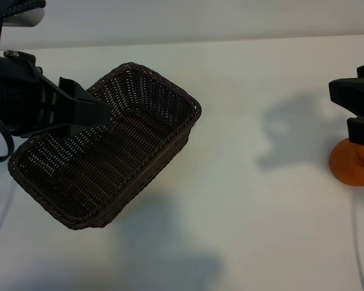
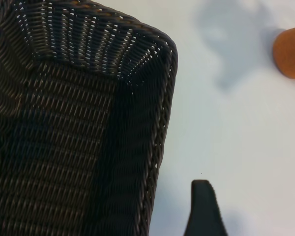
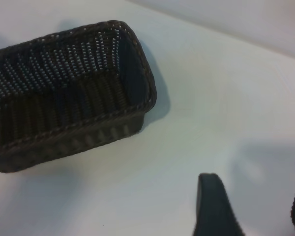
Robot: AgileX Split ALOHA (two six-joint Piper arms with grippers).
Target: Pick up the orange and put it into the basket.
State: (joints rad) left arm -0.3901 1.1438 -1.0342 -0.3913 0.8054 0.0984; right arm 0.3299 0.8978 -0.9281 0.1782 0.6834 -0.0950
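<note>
basket [image 1: 127,163]: big, dark brown and woven, sits at the left side of the white worktop [image 1: 249,230], nothing shows inside it.
orange [image 1: 352,162]: lies on the worktop at the far right edge, well apart from the basket, partly hidden by the right arm.
left pincer [image 1: 88,112]: hangs over the back left side of the basket, fingers spread, pinching nothing.
right pincer [image 3: 253,206]: hangs well above the orange, fingers spread apart, nothing between them.
</note>
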